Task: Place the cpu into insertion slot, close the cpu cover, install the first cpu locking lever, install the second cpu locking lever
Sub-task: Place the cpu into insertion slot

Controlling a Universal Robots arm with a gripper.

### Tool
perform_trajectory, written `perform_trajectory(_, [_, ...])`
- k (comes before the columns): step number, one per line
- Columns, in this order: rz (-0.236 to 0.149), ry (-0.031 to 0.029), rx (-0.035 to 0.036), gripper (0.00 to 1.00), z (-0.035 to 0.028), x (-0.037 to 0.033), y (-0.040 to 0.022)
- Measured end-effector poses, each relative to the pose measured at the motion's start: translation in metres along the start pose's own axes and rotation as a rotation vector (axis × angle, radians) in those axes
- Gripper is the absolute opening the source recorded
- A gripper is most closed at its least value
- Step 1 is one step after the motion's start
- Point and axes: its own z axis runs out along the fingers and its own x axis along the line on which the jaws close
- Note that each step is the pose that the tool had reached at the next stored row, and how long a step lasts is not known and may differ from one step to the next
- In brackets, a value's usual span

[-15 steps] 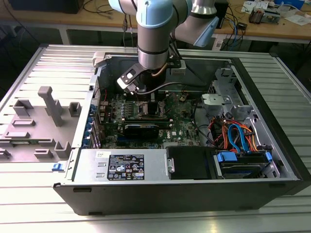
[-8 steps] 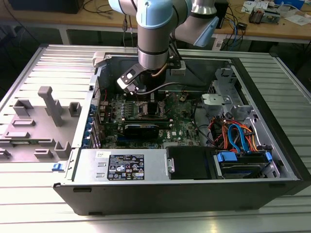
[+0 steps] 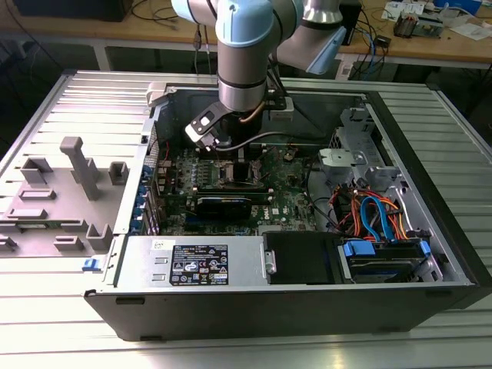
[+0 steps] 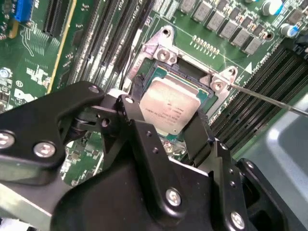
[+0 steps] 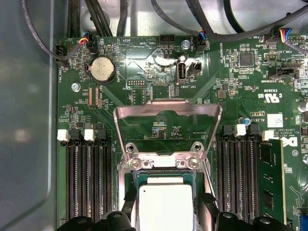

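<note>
claw [image 4: 167, 109] gripping cpu [image 5: 166, 204] at insertion slot [image 4: 188, 73], cpu cover [image 5: 166, 105] raised

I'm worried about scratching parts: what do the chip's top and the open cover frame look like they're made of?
The chip has a top that looks like silver-grey metal with a matte finish: it is evenly pale, with a dull sheen and faint print. The cover frame appears to be thin stamped sheet metal, possibly steel, with a bright finish: it catches the light and has bent edges.

The cpu [image 5: 166, 206] sits between gripper [image 5: 167, 211] fingers [image 5: 207, 208] over insertion slot [image 5: 161, 177], possibly seated; cpu cover [image 5: 144, 109] stands open.
</note>
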Motion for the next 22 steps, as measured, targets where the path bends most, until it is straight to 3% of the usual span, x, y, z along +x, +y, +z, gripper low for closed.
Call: perform_trajectory(22, [0.000,0.0000,0.0014,0.62,-0.0068,0.0000,0.0004])
